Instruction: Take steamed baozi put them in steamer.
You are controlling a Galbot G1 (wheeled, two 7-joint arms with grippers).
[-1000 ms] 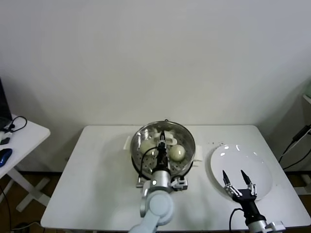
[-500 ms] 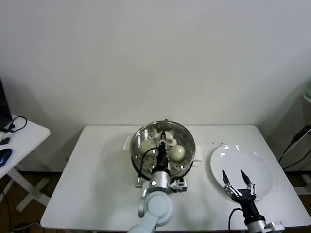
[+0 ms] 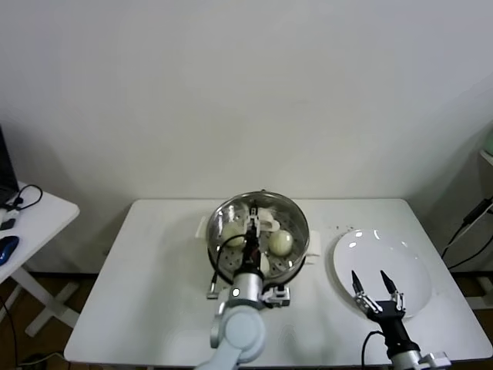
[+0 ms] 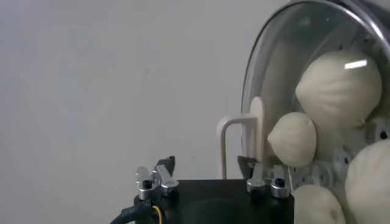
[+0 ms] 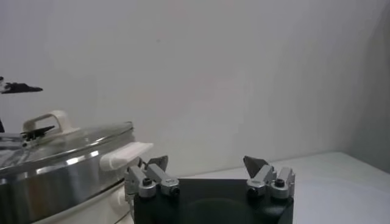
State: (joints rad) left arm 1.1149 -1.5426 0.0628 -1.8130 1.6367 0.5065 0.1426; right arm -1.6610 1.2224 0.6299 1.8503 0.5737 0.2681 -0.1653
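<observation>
Baozi (image 4: 339,88) sit under the lid (image 3: 262,220); my left gripper (image 3: 251,223) has let go there, so next I'd retract.

A plain white wall (image 3: 246,92) is filling the background behind a white rectangular table (image 3: 154,293). At the robot's left, a second white table (image 3: 35,220) on crossed legs is standing apart, carrying black cables (image 3: 23,196) and a blue object (image 3: 6,248).
</observation>
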